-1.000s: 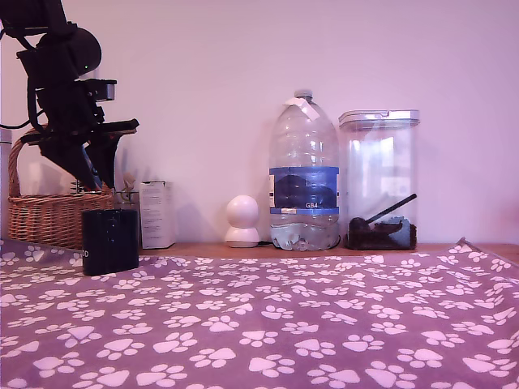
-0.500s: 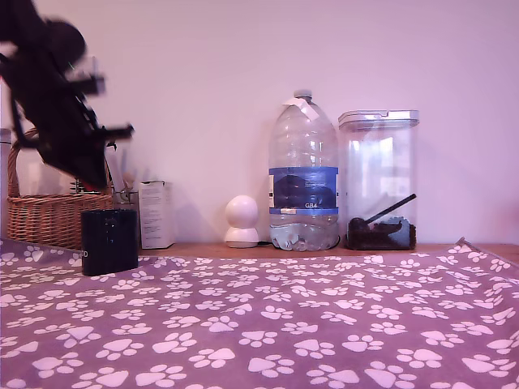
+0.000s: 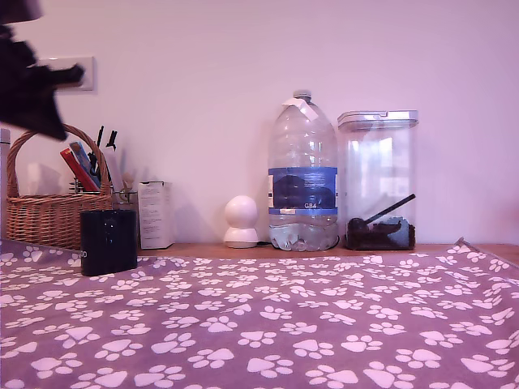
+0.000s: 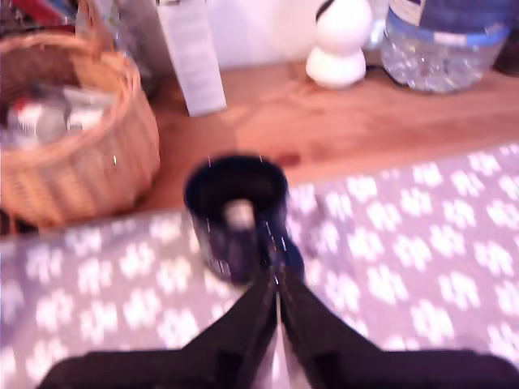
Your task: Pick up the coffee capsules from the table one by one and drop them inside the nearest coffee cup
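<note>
Nearest, a wide stretch of table under a purple paw-print cloth, with no loose capsule to be seen anywhere on it in either view. Probably the last pick done, or any remaining ones lying out of frame.

Farther back, at the exterior view's left, the coffee cup: short, black, upright, standing close to the cloth's far edge where bare brown wood begins. Placed clear of the clutter behind, so easy to reach from above. In the wrist view, a small pale round thing resting inside the cup, likely a capsule already dropped in, though too blurred to be sure.

Above and well apart from the cup, the gripper, a dark blurred shape at the upper left corner of the exterior view. Seen from the wrist, fingers pressed together with nothing between them, tips pointing down toward the cup's near rim. Judged: empty after a release, lifted high to clear the cup's rim.

Behind the cup, a wicker basket holding pens and oddments, and just beside it a small white carton. Along the wooden strip by the wall, a little round white device, a big water bottle, then a clear lidded canister with dark grounds and a scoop, all well away from the working area.
</note>
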`<state>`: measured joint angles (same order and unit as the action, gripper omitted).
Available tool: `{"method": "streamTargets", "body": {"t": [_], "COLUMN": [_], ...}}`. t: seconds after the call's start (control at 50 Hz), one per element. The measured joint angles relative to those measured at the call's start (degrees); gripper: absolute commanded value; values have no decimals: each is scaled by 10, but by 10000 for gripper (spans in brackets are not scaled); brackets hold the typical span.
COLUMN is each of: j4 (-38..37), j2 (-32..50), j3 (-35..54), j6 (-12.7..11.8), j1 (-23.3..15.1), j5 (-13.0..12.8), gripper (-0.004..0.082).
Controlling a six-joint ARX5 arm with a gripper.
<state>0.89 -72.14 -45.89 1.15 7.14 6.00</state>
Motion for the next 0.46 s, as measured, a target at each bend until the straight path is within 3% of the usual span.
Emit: {"method": "streamTargets", "body": {"t": [0.18,0.46], "j4": [-14,1], "j2": [87,139], "j3": [51,80], "j6": [-21,-25], "j1": [0,0], "j5": [0,0], "gripper": [-24,-23]}}
